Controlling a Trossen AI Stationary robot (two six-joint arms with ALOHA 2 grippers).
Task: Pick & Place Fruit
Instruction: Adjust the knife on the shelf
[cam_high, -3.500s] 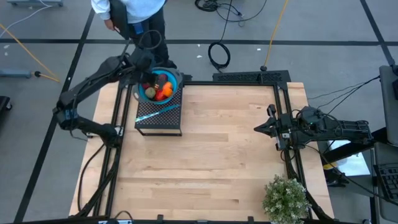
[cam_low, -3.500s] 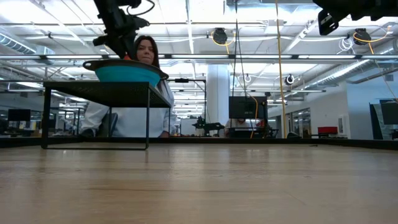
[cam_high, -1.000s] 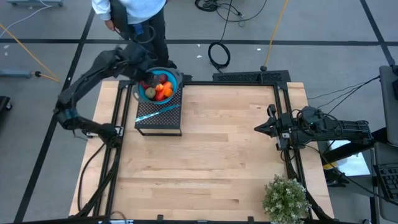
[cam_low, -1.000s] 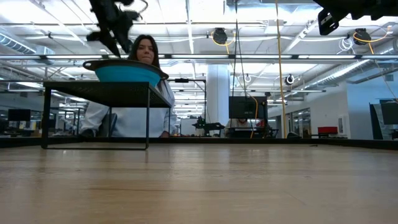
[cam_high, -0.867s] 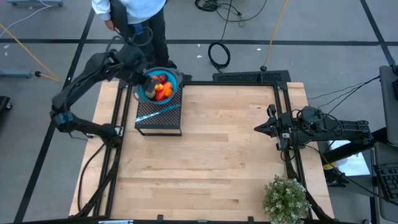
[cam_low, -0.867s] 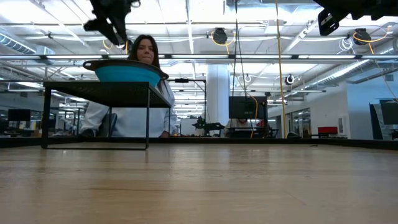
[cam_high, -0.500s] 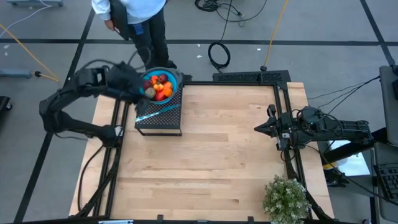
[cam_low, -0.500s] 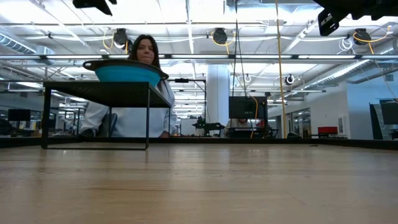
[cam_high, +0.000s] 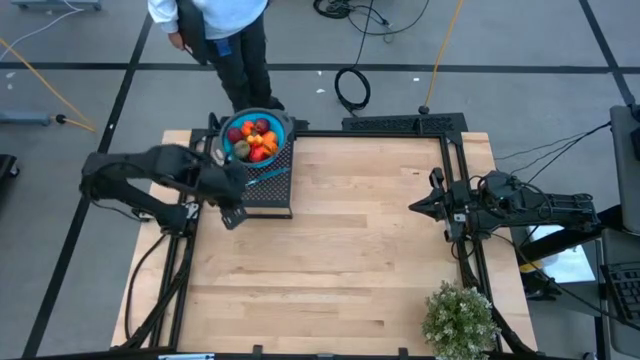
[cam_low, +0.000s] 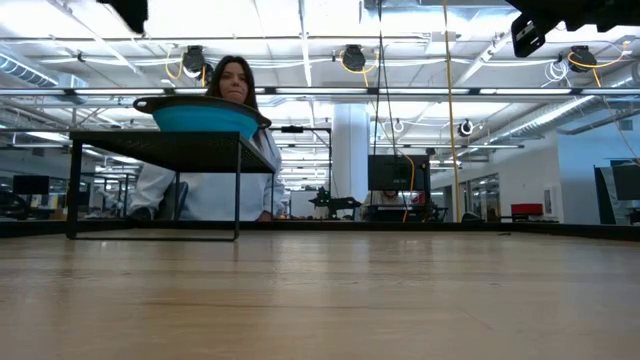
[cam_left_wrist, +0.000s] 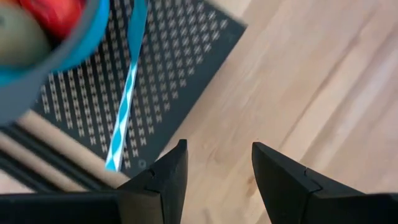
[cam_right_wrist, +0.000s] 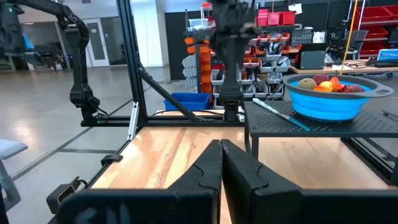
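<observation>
Left gripper (cam_left_wrist: 214, 163), fingers parted and empty, hangs just beside the black perforated stand (cam_high: 262, 190), whose blue bowl (cam_high: 232, 150) holds the fruit (cam_high: 254, 139), their long axes unreadable.

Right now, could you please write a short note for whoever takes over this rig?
Left pincer: open, empty, over the table beside the black perforated stand.
Right pincer: shut, empty, parked at the table's right side.
The fruit all sits in the blue bowl on that stand; a blue utensil lies beside it.
Done: fruit placed in the bowl.
Left: nothing.
</observation>
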